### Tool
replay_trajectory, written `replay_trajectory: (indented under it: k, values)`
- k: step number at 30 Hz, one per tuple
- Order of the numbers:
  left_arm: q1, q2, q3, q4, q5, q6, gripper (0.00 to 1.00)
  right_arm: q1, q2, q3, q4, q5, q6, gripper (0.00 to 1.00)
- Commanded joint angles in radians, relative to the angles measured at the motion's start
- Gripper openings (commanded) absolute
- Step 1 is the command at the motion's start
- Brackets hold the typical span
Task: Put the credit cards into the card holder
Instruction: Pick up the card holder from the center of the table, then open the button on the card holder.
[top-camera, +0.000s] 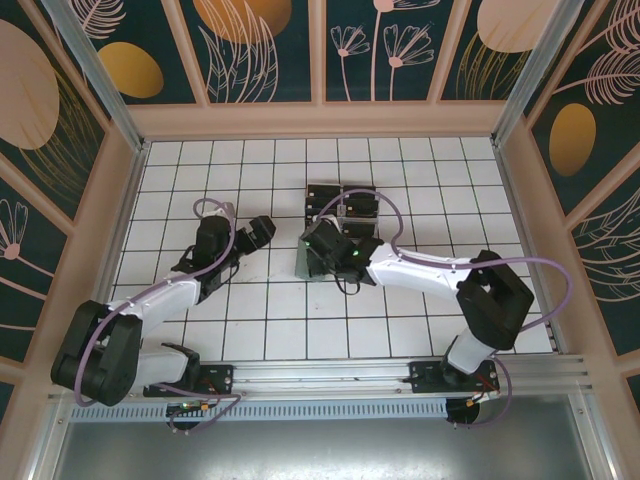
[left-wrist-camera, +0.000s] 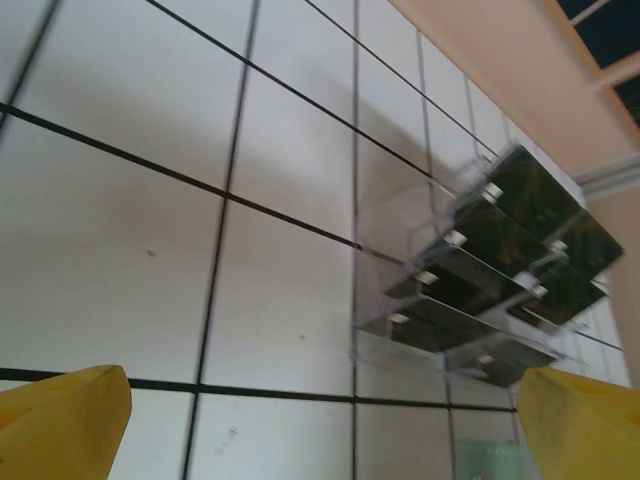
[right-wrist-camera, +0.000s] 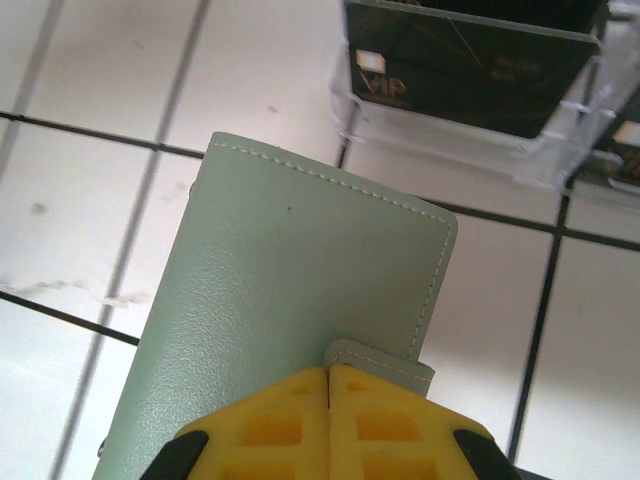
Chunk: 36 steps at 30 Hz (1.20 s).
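Observation:
The sage-green card holder (right-wrist-camera: 300, 270) hangs above the white tiles, its little tab (right-wrist-camera: 385, 362) right at my right gripper's (right-wrist-camera: 330, 375) yellow fingertips. Those jaws are pressed together on the tab's edge. From above, the right gripper (top-camera: 322, 250) sits over the card holder (top-camera: 303, 262). Black credit cards (right-wrist-camera: 470, 65) stand in a clear plastic rack (right-wrist-camera: 450, 140) just beyond the holder. My left gripper (left-wrist-camera: 320, 440) is open, hovering over bare tile left of the rack, with the credit cards (left-wrist-camera: 480, 270) ahead to its right. A corner of the card holder (left-wrist-camera: 485, 460) shows between its fingers (left-wrist-camera: 60, 420).
The clear rack (top-camera: 340, 205) stands mid-table behind both grippers. Peach-coloured walls (top-camera: 320, 120) enclose the tiled floor on three sides. The left gripper (top-camera: 262, 228) is about two tiles left of the rack.

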Motion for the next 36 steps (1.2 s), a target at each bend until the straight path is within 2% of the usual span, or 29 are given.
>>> replay_trajectory:
  k: [1, 9, 17, 21, 32, 36]
  values:
    - [-0.025, 0.008, -0.024, 0.143, 0.102, -0.071, 0.98, -0.006, -0.035, -0.008, 0.068, -0.036, 0.025, 0.0]
    - [-0.081, 0.026, -0.066, 0.275, 0.124, -0.146, 0.99, -0.007, -0.042, 0.016, 0.081, -0.048, 0.019, 0.0]
    - [-0.117, 0.06, -0.085, 0.324, 0.122, -0.178, 0.98, -0.011, -0.046, 0.012, 0.109, -0.07, 0.027, 0.0]
    - [-0.134, 0.092, -0.084, 0.358, 0.124, -0.193, 0.95, -0.011, -0.054, 0.007, 0.124, -0.077, 0.03, 0.0]
    - [-0.152, 0.136, -0.088, 0.424, 0.13, -0.209, 0.64, -0.011, -0.083, -0.053, 0.192, -0.101, 0.056, 0.0]
    - [-0.161, 0.148, -0.089, 0.448, 0.132, -0.21, 0.45, -0.014, -0.084, -0.077, 0.212, -0.101, 0.06, 0.0]
